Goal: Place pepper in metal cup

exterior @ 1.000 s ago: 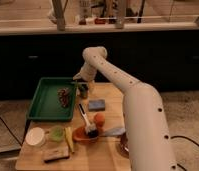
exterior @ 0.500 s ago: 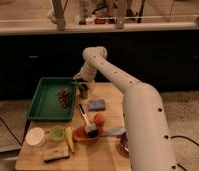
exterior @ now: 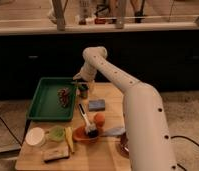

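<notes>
The metal cup point(exterior: 83, 92) is a small dark cylinder standing on the wooden table point(exterior: 105, 155), just right of the green tray point(exterior: 40, 102). My gripper point(exterior: 81, 83) hangs directly over the cup's mouth, at the end of the white arm point(exterior: 110, 70) that reaches in from the right. The pepper is hidden; I cannot make it out at the gripper or in the cup.
A dark red cluster point(exterior: 64, 96) lies in the green tray. Nearer me are a blue sponge point(exterior: 97, 104), an orange point(exterior: 99, 119), a reddish bowl point(exterior: 83, 134) holding a brush, a pale green round thing point(exterior: 56, 133), a white cup point(exterior: 35, 136), a banana point(exterior: 69, 139) and a tan block point(exterior: 55, 153).
</notes>
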